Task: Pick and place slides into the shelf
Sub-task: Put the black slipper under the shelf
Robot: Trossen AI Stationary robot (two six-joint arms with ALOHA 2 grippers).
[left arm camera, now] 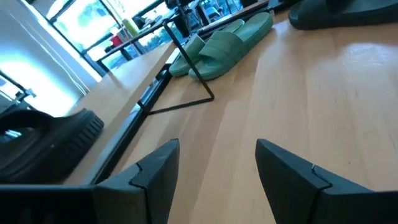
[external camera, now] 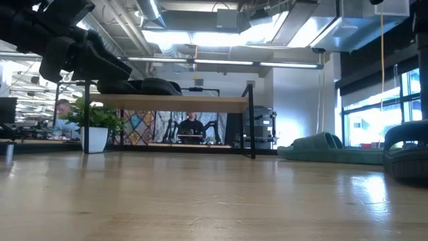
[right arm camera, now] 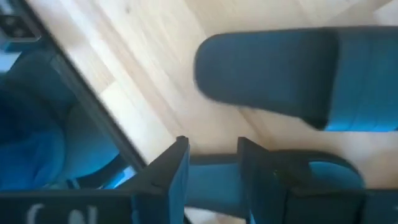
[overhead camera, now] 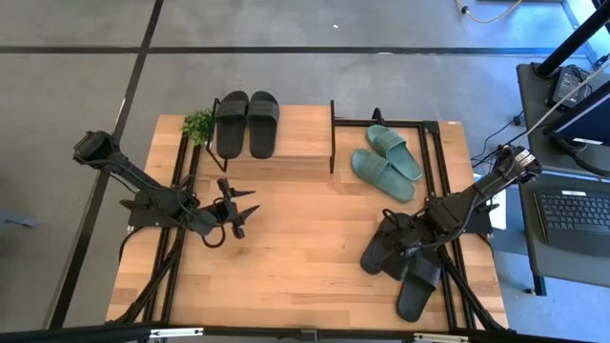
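The shelf (overhead camera: pixel 286 133) stands at the table's far edge, and two black slides (overhead camera: pixel 246 124) lie side by side on its top board. Two teal slides (overhead camera: pixel 386 162) lie on the table to its right, also seen in the left wrist view (left arm camera: pixel 217 46). Two more black slides (overhead camera: pixel 405 272) lie near the right front corner. My right gripper (overhead camera: pixel 400 243) is above them, part open over the one nearer the table's middle (right arm camera: pixel 298 180). The other (right arm camera: pixel 273 81) lies beside it. My left gripper (overhead camera: pixel 243 214) hovers open over bare wood at left centre (left arm camera: pixel 217 155). My right gripper holds nothing. It comes slanting down from the table's right side. Neither slide under it is lifted clear of the table.
A small potted plant (overhead camera: pixel 198 124) stands at the shelf's left end. Black frame rails (overhead camera: pixel 181 191) run along the table's left and right sides. Bare wood lies between the two arms. A desk with a laptop (overhead camera: pixel 572 214) stands beyond the right edge.
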